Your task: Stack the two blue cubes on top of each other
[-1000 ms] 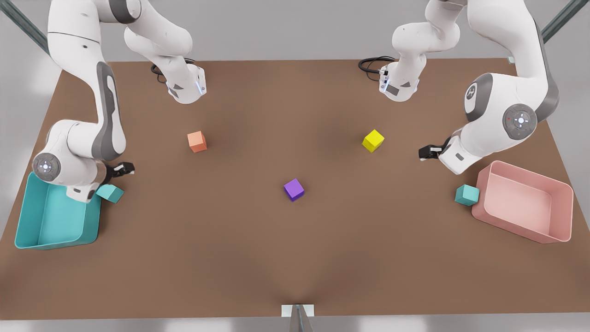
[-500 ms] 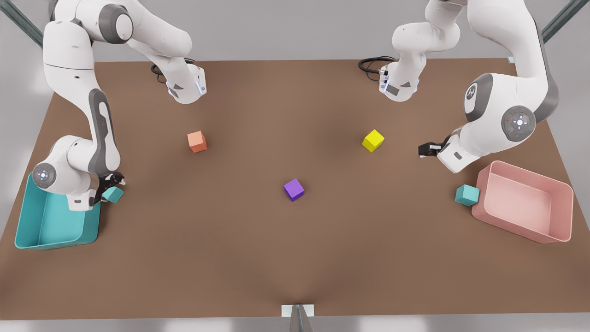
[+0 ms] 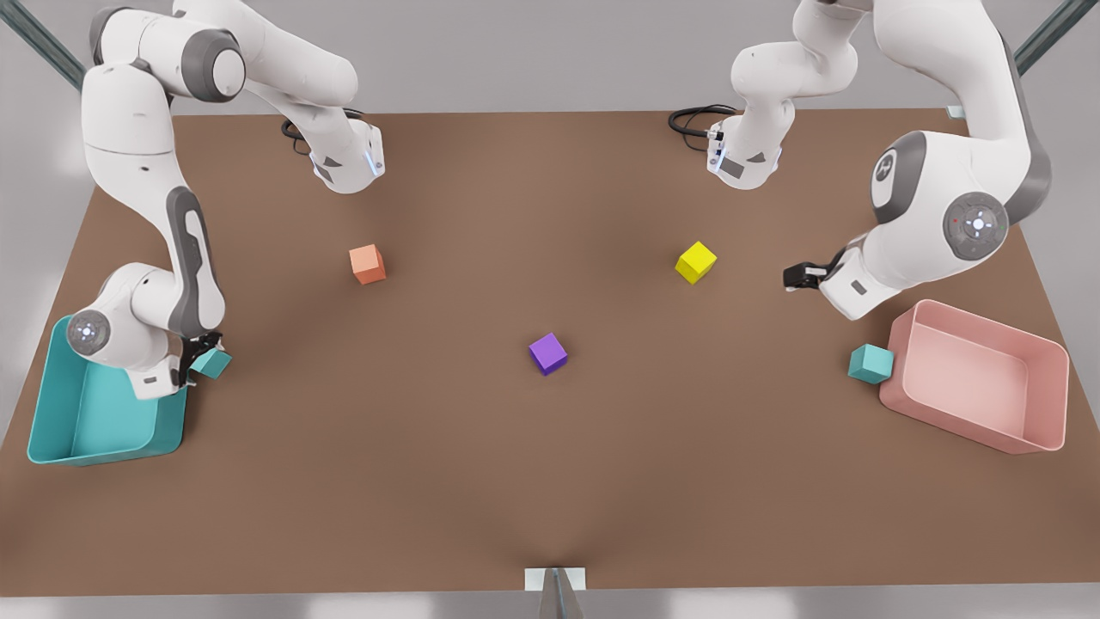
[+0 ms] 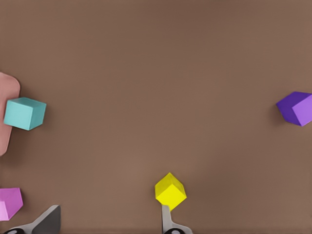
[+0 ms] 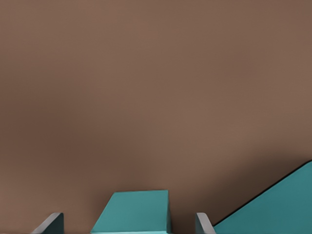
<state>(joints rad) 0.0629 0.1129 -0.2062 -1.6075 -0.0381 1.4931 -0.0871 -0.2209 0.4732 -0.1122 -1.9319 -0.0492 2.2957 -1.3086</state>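
Right gripper (image 3: 199, 355) sits low at the front view's left, right beside the teal bin (image 3: 51, 430), fingers (image 5: 52, 223) spread with 1 blue cube (image 3: 211, 363) between them; in the right wrist view that cube (image 5: 134, 212) sits in the gap with space on both sides, so not pinched, and a bin corner (image 5: 273, 204) shows just past 1 finger. Cube appears to rest on the table (image 3: 550, 481). Left gripper (image 3: 792, 277) hangs above the table at the front view's right, fingers (image 4: 168, 222) spread and holding nothing. The 2nd blue cube (image 3: 870, 363) lies near it, toward the camera from the fingertips, touching or almost touching the pink bin (image 3: 980, 434); in the left wrist view this cube (image 4: 25, 113) sits against the bin's edge (image 4: 7, 114). Yellow cube (image 3: 695, 261) is near the left gripper, on its side toward table centre; in the left wrist view it (image 4: 170, 191) is just ahead of 1 fingertip. Purple cube (image 3: 547, 353) sits mid-table, well apart from both grippers. Orange cube (image 3: 367, 264) is well apart from the right gripper. The 2 blue cubes are at opposite ends of the table, not stacked.
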